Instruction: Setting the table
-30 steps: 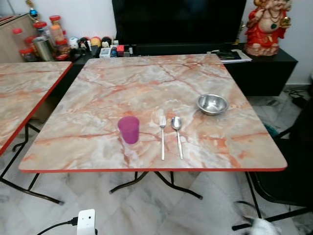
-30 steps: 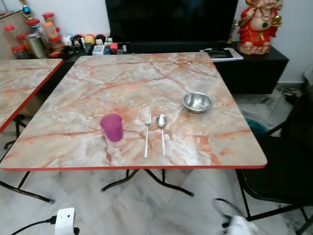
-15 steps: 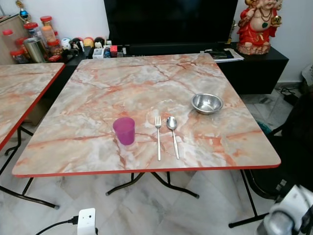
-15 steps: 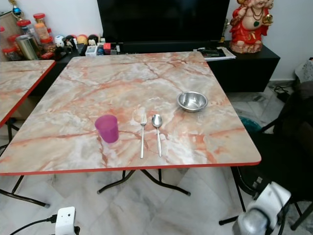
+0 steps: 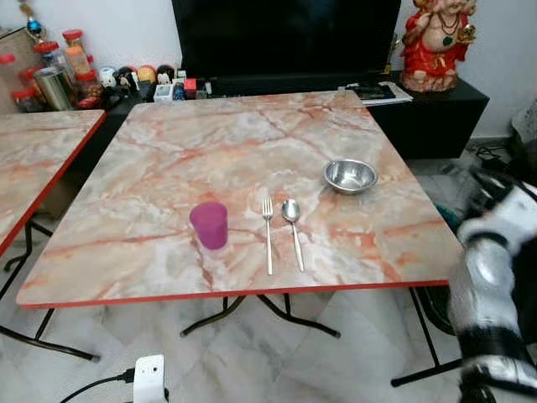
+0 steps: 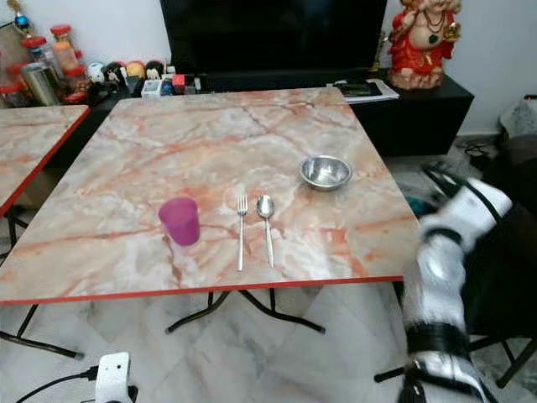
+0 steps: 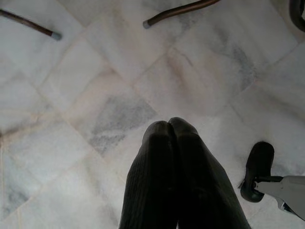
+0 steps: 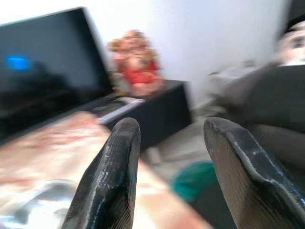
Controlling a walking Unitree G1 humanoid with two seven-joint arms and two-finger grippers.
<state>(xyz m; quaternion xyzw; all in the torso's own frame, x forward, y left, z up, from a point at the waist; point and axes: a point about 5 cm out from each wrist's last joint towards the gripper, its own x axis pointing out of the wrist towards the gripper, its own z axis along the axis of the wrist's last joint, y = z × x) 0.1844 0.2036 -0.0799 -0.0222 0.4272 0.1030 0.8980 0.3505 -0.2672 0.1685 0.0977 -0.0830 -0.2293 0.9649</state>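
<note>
On the marble table [image 5: 185,143] stand a purple cup [image 5: 209,224], a fork [image 5: 268,233] and a spoon [image 5: 292,225] side by side, and a steel bowl [image 5: 350,175] to their right. My right arm [image 5: 491,260] is raised beside the table's right edge, blurred. In the right wrist view my right gripper [image 8: 171,131] is open with nothing between its fingers, and the bowl [image 8: 33,193] shows blurred beyond it. My left gripper [image 7: 170,125] hangs shut over the floor tiles.
A second marble table [image 5: 33,168] stands at the left. Behind are a dark TV [image 5: 285,34], a black cabinet [image 5: 436,113] with a red statue [image 5: 432,42], and jars [image 5: 59,67]. A dark chair [image 6: 516,243] sits at the right; a white part of my left arm shows above the floor.
My right arm has swung up from the bottom right corner to beside the table's right edge. The camera has shifted a little; the things on the table have not moved.
</note>
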